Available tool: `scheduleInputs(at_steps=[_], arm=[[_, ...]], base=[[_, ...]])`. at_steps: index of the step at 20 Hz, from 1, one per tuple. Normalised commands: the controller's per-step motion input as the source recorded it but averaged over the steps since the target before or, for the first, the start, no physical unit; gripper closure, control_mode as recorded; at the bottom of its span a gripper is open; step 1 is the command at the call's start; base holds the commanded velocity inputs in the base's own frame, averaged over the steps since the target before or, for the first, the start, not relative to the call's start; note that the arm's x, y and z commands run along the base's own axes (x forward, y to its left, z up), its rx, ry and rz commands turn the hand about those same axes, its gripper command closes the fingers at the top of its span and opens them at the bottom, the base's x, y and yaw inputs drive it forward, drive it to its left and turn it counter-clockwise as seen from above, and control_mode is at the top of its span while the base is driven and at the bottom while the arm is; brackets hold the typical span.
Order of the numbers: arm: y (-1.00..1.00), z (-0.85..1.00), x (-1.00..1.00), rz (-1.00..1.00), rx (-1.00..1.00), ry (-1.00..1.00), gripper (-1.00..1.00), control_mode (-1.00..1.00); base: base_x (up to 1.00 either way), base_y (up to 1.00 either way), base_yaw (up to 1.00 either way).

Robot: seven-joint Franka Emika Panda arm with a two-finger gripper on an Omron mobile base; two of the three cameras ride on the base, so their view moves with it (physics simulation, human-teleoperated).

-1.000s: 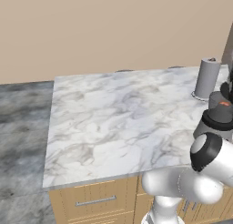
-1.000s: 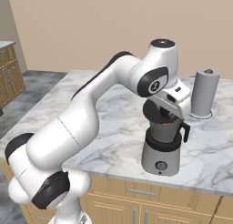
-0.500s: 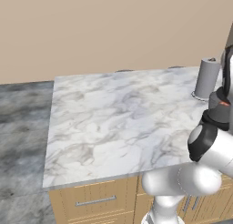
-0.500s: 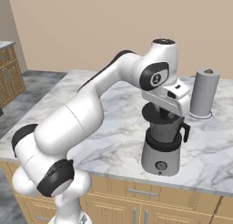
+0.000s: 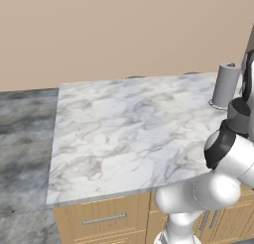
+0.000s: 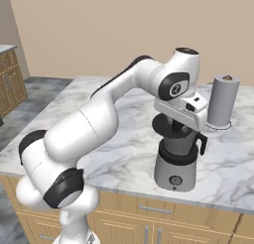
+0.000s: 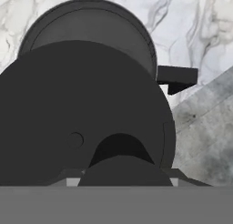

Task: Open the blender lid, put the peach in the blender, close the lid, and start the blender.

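The blender [image 6: 174, 158], a countertop unit with a rounded silver-grey base, a round front knob and a dark grey tapered jar with a side handle, stood near the front edge of the white-and-grey marbled stone worktop [image 5: 129, 124], which topped light wooden cabinets [image 6: 149, 223]. The white robot arm with dark joints [image 6: 114, 114] reached over the worktop and ended directly above the jar. A plain grey upright cylinder [image 6: 222, 101] stood on the worktop behind the blender, apart from it, toward the wall.

The hand [image 6: 178, 125] was closed narrowly on the blender lid [image 6: 171, 126], a flat round black disc. The lid was held just above the jar and shifted to one side of it. In the hand view the lid [image 7: 82, 118] covered much of the jar's rim [image 7: 91, 18], and the jar's handle [image 7: 176, 77] projected to one side. The fingertips were on either side of the lid's knob.
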Motion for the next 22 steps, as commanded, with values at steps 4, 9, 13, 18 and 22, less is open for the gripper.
scheduleInputs(at_steps=[4, 9, 13, 18, 22], arm=[[0.0, -0.13, 0.09, 0.07, 0.09, 0.0, 1.0, -1.0], [-0.07, -0.02, 0.1, 0.01, 0.02, 0.0, 1.0, -1.0], [-0.09, 0.0, 0.12, 0.0, 0.0, -0.02, 1.0, -1.0], [-0.14, 0.0, 0.19, 0.0, 0.0, -0.01, 1.0, -1.0], [-0.18, 0.0, 0.18, 0.0, 0.0, 0.0, 1.0, -1.0]], base=[[0.0, 0.0, 0.0], [0.0, 0.0, 0.0], [0.0, 0.0, 0.0], [0.0, 0.0, 0.0], [0.0, 0.0, 0.0]])
